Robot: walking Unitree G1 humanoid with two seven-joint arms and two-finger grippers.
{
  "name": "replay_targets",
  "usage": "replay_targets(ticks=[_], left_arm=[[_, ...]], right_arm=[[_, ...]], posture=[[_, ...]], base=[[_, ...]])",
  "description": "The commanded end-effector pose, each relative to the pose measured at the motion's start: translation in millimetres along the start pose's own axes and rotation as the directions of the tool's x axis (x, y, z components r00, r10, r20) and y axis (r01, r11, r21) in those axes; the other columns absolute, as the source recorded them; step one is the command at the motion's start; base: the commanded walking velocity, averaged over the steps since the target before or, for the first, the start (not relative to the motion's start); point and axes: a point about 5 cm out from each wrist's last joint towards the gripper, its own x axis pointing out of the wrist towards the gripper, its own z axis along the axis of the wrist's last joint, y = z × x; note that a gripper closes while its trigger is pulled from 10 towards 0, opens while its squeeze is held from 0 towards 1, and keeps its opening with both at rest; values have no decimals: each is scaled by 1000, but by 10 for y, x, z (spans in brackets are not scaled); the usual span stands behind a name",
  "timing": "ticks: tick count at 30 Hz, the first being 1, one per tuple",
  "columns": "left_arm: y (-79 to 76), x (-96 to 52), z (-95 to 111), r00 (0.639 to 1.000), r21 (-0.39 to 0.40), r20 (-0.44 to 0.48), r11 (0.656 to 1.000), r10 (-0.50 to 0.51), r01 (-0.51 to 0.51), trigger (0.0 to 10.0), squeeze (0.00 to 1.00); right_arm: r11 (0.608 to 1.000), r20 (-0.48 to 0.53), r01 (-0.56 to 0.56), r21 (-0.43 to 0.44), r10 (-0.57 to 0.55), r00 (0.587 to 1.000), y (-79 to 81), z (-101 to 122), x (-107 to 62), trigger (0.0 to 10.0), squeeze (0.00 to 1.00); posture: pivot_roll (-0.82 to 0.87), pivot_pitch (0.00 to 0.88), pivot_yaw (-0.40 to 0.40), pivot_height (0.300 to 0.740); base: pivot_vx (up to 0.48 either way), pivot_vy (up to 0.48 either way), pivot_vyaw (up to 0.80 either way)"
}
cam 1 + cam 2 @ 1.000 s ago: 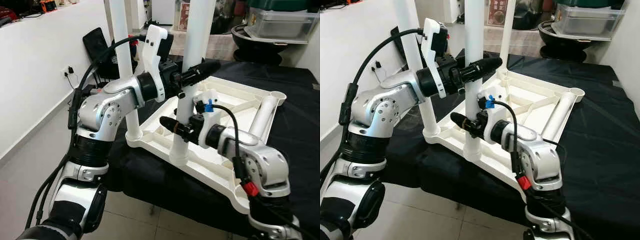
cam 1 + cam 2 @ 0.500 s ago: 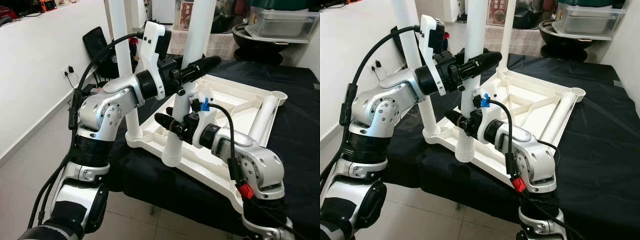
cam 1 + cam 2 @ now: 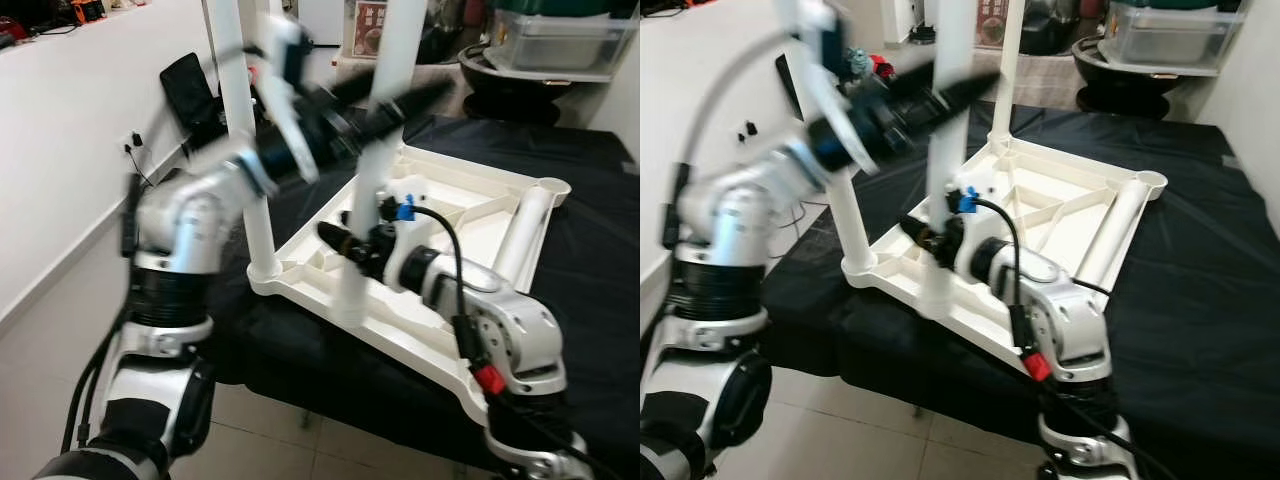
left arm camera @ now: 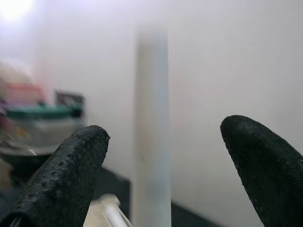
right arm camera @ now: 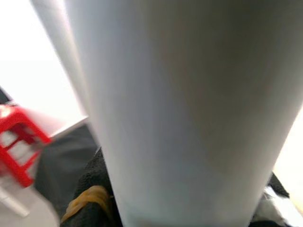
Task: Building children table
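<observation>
The white children's table top (image 3: 405, 345) lies upside down on a black-covered table (image 3: 590, 290). One white leg (image 3: 243, 150) stands upright in its near left corner, and another leg (image 3: 520, 235) lies along its right side. My right gripper (image 3: 347, 243) is shut on a third leg (image 3: 368, 190), held roughly upright over the top's front edge; up close, that leg (image 5: 189, 109) spans the right wrist view. My left gripper (image 3: 400, 95) is blurred near this leg's upper part. In the left wrist view its fingers (image 4: 71, 165) stand open with a leg (image 4: 151, 132) some way off between them.
A grey plastic bin (image 3: 560, 40) and a dark bowl (image 3: 510, 90) sit behind the table at the right. A white wall runs along the left, with a black chair (image 3: 185, 90) by it. A red stool (image 5: 19, 142) stands on the floor. Tiled floor lies below the table's front edge.
My left arm is now blurred in motion and its gripper has come off the held leg, swinging up. The right gripper still holds the leg, whose foot has shifted slightly.
</observation>
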Motion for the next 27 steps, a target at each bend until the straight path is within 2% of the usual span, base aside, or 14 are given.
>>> replay_targets(ticks=[1, 2, 4, 7, 8, 9, 10, 11, 14, 15, 16, 19, 23, 27], left_arm=[[3, -277, 144, 992, 40, -8, 991, 127, -127, 10000, 1000], [3, -277, 144, 992, 40, -8, 991, 127, -127, 10000, 1000], [-12, -619, -109, 944, 91, -112, 949, 311, -301, 10000, 1000], [-36, -732, -250, 919, 113, -162, 932, 358, -344, 10000, 1000], [-217, -972, -649, 874, 145, -287, 919, 393, -366, 10000, 0], [-290, -1040, -778, 858, 133, -317, 915, 404, -381, 10000, 0], [-290, -1040, -778, 858, 133, -317, 915, 404, -381, 10000, 0], [-336, -1079, -851, 848, 123, -334, 911, 412, -394, 10000, 0], [-402, -1318, -1201, 767, 144, -427, 874, 478, -464, 10000, 0], [-402, -1318, -1201, 767, 144, -427, 874, 478, -464, 10000, 0], [-416, -1464, -1311, 725, 125, -462, 847, 511, -517, 10000, 0], [-420, -1494, -1330, 717, 113, -467, 839, 518, -532, 10000, 0], [-485, -1763, -1506, 632, 193, -522, 801, 572, -566, 10000, 0], [-531, -1770, -1544, 633, 195, -521, 802, 573, -565, 10000, 0]], right_arm=[[988, 76, 155, -15, -154, 985, -304, 43, -126, 0, 0], [988, 76, 155, -15, -154, 985, -304, 43, -126, 0, 0], [959, 135, 282, -6, -278, 951, -551, 96, -255, 0, 0], [950, 152, 311, -4, -307, 939, -608, 112, -289, 0, 0], [939, 180, 345, 11, -341, 923, -688, 119, -351, 824, 0], [938, 187, 346, 17, -343, 921, -700, 114, -369, 4275, 0], [938, 187, 346, 17, -343, 921, -700, 114, -369, 4275, 0], [938, 191, 346, 20, -343, 920, -708, 108, -379, 10000, 0], [944, 190, 329, 37, -330, 925, -673, 35, -393, 10000, 0], [944, 190, 329, 37, -330, 925, -673, 35, -393, 10000, 0], [951, 197, 307, 40, -309, 930, -624, 12, -386, 10000, 0], [952, 199, 302, 41, -304, 932, -614, 8, -384, 10000, 0], [988, 219, 147, 41, -152, 964, -355, -5, -337, 10000, 0], [997, 208, 74, 15, -76, 975, -212, -49, -306, 10000, 0]], posture=[[-85, 20, 19, 740], [-85, 20, 19, 740], [-87, 18, 19, 740], [-87, 18, 19, 740], [-95, 10, 19, 740], [-91, 5, 16, 740], [-91, 5, 16, 740], [-90, 3, 15, 740], [-89, 0, 10, 740], [-89, 0, 10, 740], [-92, 0, 9, 740], [-92, 0, 9, 740], [-100, 0, 4, 740], [-103, 0, 1, 740]], base=[[0, 0, 0], [0, 0, 0], [0, 0, 0], [0, 0, 0], [0, 0, 0], [0, 0, 0], [0, 0, 0], [0, 0, 0], [0, 0, 0], [0, 0, 0], [0, 0, 0], [0, 0, 0], [0, 0, 0], [0, -399, 0]])
